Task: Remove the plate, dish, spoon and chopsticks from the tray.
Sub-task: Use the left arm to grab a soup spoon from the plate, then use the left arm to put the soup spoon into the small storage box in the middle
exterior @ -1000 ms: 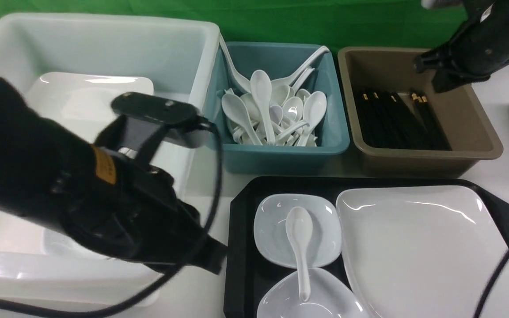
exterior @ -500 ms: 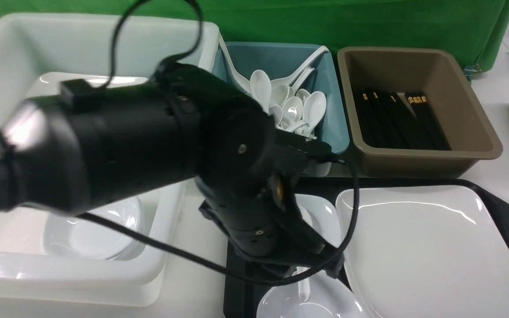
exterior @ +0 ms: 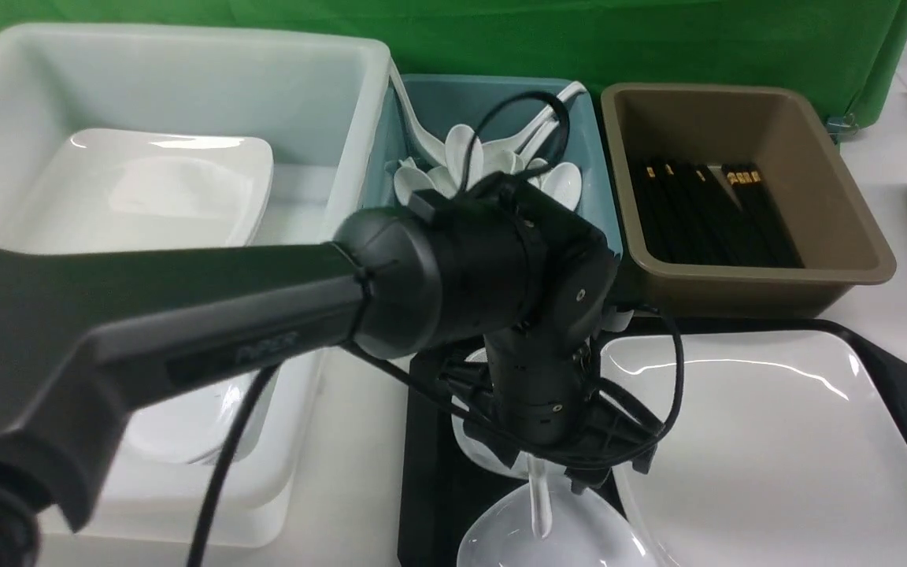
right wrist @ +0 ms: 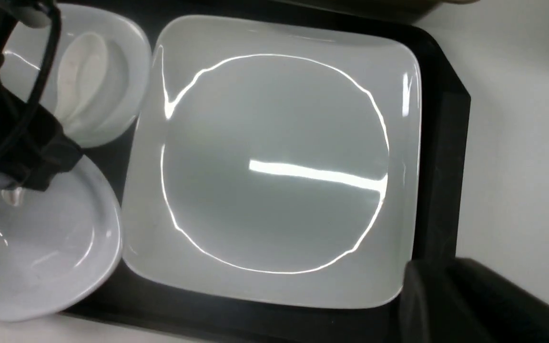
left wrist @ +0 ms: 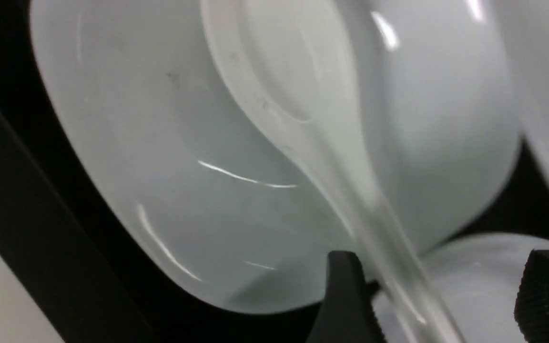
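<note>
Since the spoon bridges two small dishes on the tray, handle over the near dish and bowl in the far dish, the left gripper hangs at the handle with jaws wide apart, straddling it and clamping nothing. The plate lies alongside on the tray; farther off stands the blue tub of spoons. The right gripper has its jaws nearly shut.
</note>
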Controlling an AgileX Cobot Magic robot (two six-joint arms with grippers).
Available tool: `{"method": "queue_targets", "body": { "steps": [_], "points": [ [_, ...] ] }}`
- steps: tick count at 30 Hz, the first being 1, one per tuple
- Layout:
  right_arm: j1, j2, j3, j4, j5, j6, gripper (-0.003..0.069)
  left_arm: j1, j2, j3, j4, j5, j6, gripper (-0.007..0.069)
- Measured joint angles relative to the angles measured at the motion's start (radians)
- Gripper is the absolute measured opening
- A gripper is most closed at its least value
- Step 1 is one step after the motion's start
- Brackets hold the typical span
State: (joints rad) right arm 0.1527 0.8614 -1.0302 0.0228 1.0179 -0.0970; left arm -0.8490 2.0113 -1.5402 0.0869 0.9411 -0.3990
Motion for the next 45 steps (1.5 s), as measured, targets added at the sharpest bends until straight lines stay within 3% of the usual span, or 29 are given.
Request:
{"method": "queue_targets", "body": {
  "steps": [4, 7, 11, 13, 19, 24, 28, 31, 36, 41, 45],
  "points": [
    [0.0, -0.005, 0.002, 0.0, -0.002, 0.001, 0.0108, 0.0, 0.028, -0.001, 0.033, -0.004, -0.051, 0.0405],
    [0.0, -0.005, 0.005, 0.0, -0.006, 0.001, 0.0118, 0.0, 0.032, -0.002, 0.033, -0.005, -0.065, 0.031],
    [0.0, -0.005, 0.006, 0.0, -0.018, 0.0, 0.0126, 0.0, 0.032, -0.004, 0.034, 0.014, -0.072, 0.0116],
    [0.0, -0.005, 0.006, 0.0, -0.02, 0.0, 0.013, 0.0, 0.03, -0.005, 0.035, 0.025, -0.074, 0.0083],
    [0.0, -0.005, 0.006, 0.0, -0.021, 0.0, 0.0139, 0.0, -0.016, -0.035, 0.042, 0.068, -0.043, 0.0085],
    [0.0, -0.005, 0.006, 0.0, -0.024, 0.0, 0.0147, 0.025, -0.075, -0.185, 0.09, 0.086, -0.018, 0.0085],
    [0.0, -0.005, 0.006, 0.0, -0.024, 0.0, 0.0153, 0.098, -0.069, -0.322, 0.089, 0.048, 0.014, 0.0085],
    [0.0, -0.005, 0.006, 0.0, -0.024, 0.0, 0.016, 0.204, -0.02, -0.444, 0.035, -0.046, 0.101, 0.0085],
    [0.0, -0.005, 0.006, 0.0, -0.023, 0.0, 0.0168, 0.298, 0.069, -0.536, -0.035, -0.182, 0.143, 0.0085],
    [0.0, -0.005, 0.006, 0.0, -0.023, 0.0, 0.0179, 0.354, 0.13, -0.548, -0.053, -0.25, 0.15, 0.0146],
    [0.0, -0.005, 0.006, 0.0, -0.023, 0.0, 0.0179, 0.377, 0.141, -0.551, -0.056, -0.216, 0.153, 0.0314]
  ]
}}
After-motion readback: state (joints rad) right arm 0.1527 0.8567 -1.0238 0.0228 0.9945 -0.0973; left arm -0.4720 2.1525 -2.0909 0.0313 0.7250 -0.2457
